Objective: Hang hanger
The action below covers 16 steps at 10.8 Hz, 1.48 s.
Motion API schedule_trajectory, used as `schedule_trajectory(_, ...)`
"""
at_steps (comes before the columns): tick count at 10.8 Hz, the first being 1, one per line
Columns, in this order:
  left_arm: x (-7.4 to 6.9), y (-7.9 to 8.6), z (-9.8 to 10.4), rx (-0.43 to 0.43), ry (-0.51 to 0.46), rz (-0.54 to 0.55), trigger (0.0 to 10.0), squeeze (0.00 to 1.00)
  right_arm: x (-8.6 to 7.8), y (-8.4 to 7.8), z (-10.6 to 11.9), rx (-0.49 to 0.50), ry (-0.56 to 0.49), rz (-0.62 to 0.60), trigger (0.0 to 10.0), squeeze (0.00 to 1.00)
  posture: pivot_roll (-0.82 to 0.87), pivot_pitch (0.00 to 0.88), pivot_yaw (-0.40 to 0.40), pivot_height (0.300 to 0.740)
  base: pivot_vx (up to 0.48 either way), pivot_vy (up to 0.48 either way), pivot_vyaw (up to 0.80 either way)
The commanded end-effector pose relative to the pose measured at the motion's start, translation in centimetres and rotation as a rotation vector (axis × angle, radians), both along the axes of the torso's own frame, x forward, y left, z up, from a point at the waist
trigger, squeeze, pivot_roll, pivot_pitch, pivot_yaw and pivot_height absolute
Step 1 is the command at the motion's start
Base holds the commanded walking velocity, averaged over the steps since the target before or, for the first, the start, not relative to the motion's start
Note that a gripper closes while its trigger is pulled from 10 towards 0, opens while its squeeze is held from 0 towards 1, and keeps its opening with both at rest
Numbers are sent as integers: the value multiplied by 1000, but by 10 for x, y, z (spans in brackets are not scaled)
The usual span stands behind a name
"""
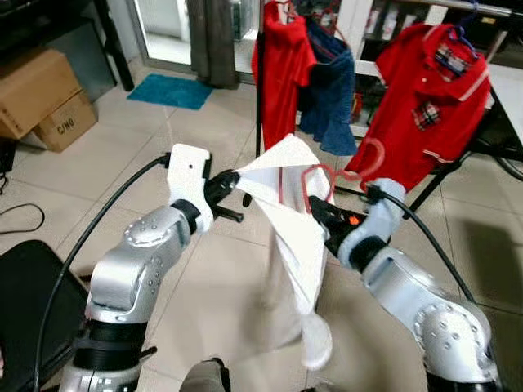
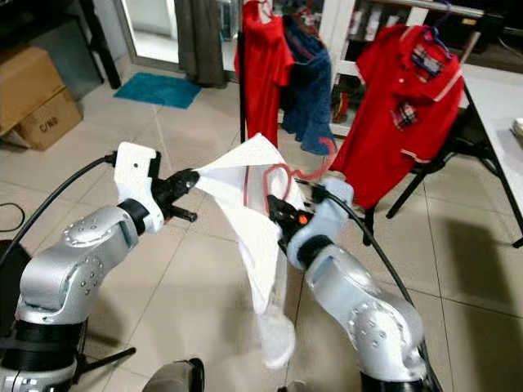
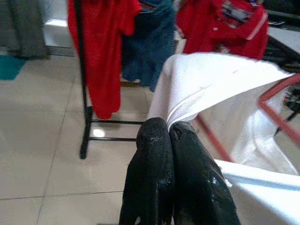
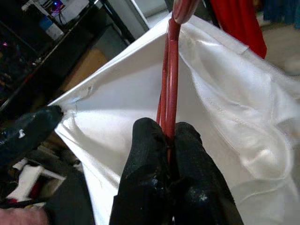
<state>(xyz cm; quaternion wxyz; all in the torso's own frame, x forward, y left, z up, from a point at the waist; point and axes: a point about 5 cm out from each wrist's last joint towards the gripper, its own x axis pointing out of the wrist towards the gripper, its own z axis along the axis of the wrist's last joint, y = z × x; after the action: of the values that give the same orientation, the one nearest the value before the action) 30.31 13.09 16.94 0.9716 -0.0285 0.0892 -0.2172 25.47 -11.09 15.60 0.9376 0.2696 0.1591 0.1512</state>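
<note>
A white garment [image 1: 288, 229] hangs in front of me on a red hanger [image 1: 325, 175], whose hook [image 1: 372, 155] points toward the clothes rack. My left gripper [image 1: 234, 183] is shut on the garment's shoulder corner and pulls it out to the left; its tips [image 3: 168, 127] pinch the white cloth [image 3: 220, 79]. My right gripper [image 1: 320, 211] is shut on the hanger's red wire [image 4: 170, 70] at the middle of the garment [image 4: 229, 98]. The cloth's lower end dangles loose above the floor.
A dark rack pole [image 1: 260, 98] stands just behind, with a red shirt [image 1: 282, 57], a blue garment [image 1: 331, 82] and a red polo [image 1: 429, 90] hung along it. Cardboard boxes [image 1: 41, 94] and a teal mat [image 1: 170, 90] lie at the far left. A white table [image 1: 511, 90] is at right.
</note>
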Motion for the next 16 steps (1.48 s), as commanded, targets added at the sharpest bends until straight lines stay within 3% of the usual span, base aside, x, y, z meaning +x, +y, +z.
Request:
schedule_trajectory(1, 6, 7, 9, 5, -44, 46, 0, 0, 3, -8, 7, -21, -45, -57, 10000, 0, 63, 83, 7, 740, 0, 0, 0)
schedule_trajectory(2, 14, 14, 4, -8, -27, 120, 0, 0, 1, -21, 10, -113, -51, -169, 10000, 0, 39, 75, 34, 740, 0, 0, 0)
schedule_trajectory(3, 19, 16, -10, 2, 20, 179, 0, 0, -5, -34, -4, -177, 50, -255, 10000, 0, 32, 70, 42, 740, 0, 0, 0)
schedule_trajectory(4, 20, 10, -20, 24, 51, 184, 0, 0, -17, -44, -30, -313, 189, -229, 10000, 0, 39, 69, 29, 740, 0, 0, 0)
schedule_trajectory(5, 23, 1, -20, -7, 46, 182, 0, 0, -23, -49, -38, -454, 207, -213, 10000, 0, 49, 72, 15, 740, 0, 0, 0)
schedule_trajectory(8, 28, -7, -28, -9, 66, 188, 0, 0, -28, -19, -18, -400, 144, 73, 10000, 0, 36, 68, -15, 740, 0, 0, 0)
schedule_trajectory(11, 27, -13, -27, -17, 58, 156, 0, 0, -20, -28, -11, -362, 124, 8, 10000, 0, 43, 69, -34, 740, 0, 0, 0)
schedule_trajectory(13, 24, -30, -15, -50, 7, 66, 0, 0, -13, -25, -13, -366, 136, 23, 10000, 0, 53, 76, -38, 740, 0, 0, 0)
schedule_trajectory(15, 18, -46, -6, -80, -2, -25, 0, 0, -1, -31, -20, -420, 151, -91, 10000, 0, 59, 78, -34, 740, 0, 0, 0)
schedule_trajectory(16, 15, -54, -3, -108, 10, -60, 0, 0, 8, -34, -15, -372, 120, -181, 10000, 0, 62, 78, -30, 740, 0, 0, 0)
